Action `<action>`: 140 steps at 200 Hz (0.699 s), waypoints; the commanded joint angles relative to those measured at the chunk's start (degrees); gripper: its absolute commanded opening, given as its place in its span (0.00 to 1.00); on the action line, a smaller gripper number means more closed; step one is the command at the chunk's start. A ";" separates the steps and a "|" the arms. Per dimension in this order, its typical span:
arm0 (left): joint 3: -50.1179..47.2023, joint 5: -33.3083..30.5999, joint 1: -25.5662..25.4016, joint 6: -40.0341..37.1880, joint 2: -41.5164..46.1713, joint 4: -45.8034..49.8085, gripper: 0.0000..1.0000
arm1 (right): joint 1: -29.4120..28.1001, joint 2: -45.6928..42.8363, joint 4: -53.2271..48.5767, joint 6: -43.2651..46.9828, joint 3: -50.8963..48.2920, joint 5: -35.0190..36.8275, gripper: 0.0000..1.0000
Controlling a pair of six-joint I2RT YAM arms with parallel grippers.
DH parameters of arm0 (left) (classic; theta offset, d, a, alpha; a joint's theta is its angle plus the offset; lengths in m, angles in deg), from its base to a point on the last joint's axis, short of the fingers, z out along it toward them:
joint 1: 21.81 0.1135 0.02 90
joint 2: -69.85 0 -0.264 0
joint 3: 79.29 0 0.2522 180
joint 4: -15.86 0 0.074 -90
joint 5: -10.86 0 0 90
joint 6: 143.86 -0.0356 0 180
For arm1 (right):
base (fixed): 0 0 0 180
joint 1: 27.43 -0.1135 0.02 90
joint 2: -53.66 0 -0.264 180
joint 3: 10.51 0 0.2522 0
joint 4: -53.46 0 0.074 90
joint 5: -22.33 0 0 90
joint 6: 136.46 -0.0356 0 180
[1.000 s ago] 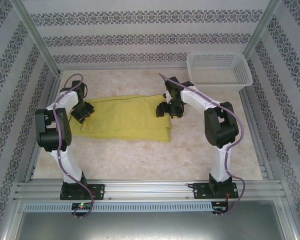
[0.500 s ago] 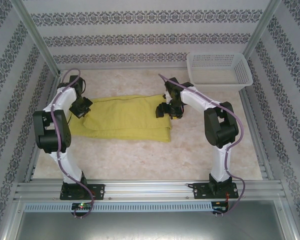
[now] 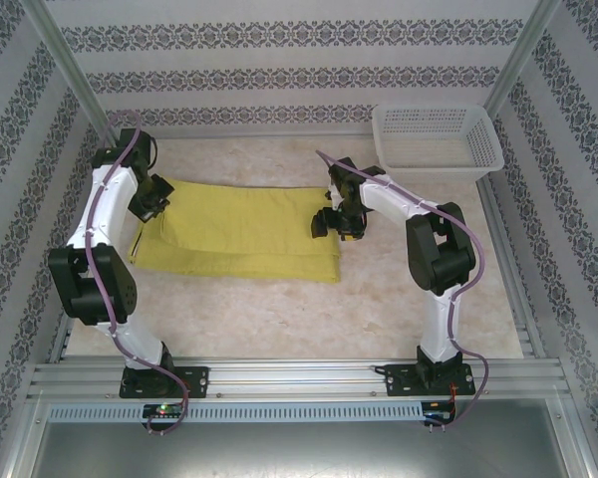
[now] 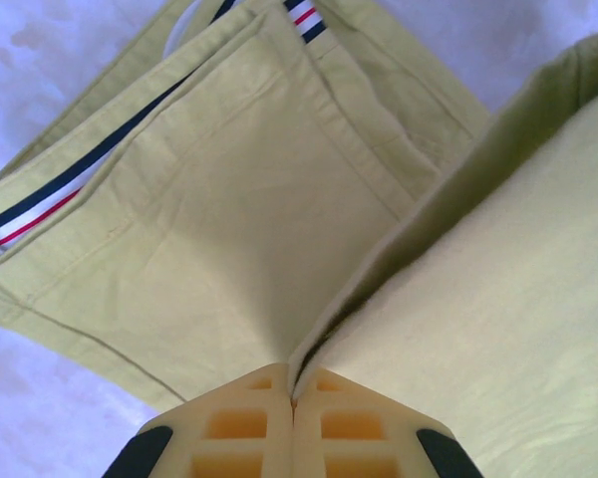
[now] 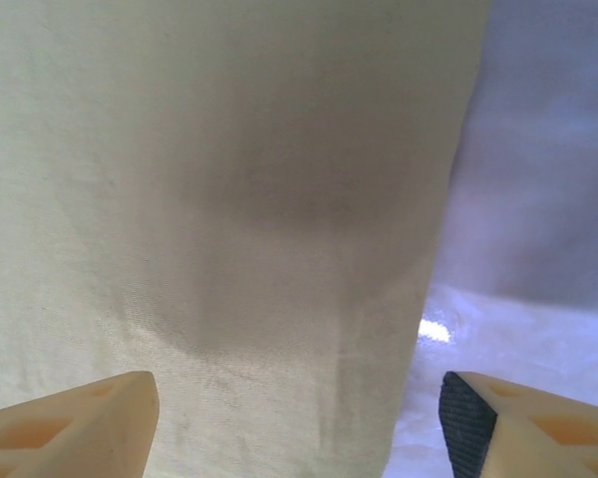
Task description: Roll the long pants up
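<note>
Yellow-green pants (image 3: 249,234) run lengthwise from left jaws, pinching a raised fold, to right jaws, spread above the other end.

This is a robot test cell dressed up like a home. An aluminium frame (image 3: 70,70) boxes in a marble-patterned worktop (image 3: 279,319). The left arm (image 3: 95,249) and right arm (image 3: 434,249) are bolted to a slotted metal rail (image 3: 299,376) at the near edge. Striped floral wallpaper (image 3: 279,38) lines the walls, and a white mesh basket (image 3: 434,159) sits in the far right corner.
</note>
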State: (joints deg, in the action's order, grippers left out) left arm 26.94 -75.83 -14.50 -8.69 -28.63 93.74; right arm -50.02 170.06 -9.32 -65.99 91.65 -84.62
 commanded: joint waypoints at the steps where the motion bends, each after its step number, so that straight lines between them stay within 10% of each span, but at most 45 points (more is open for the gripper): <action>1: -1.26 -3.28 0.95 -0.56 1.97 5.65 0.01 | 0.62 -1.57 -0.08 0.03 -1.17 -0.36 0.75; 140: -0.91 -8.23 6.47 -2.50 -11.82 -1.57 0.09 | 0.88 -1.89 -0.66 0.18 -2.36 0.16 0.76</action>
State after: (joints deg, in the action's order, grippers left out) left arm 23.00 -81.33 -8.93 -9.59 -37.83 93.31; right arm -49.78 169.82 -9.29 -65.97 90.09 -84.64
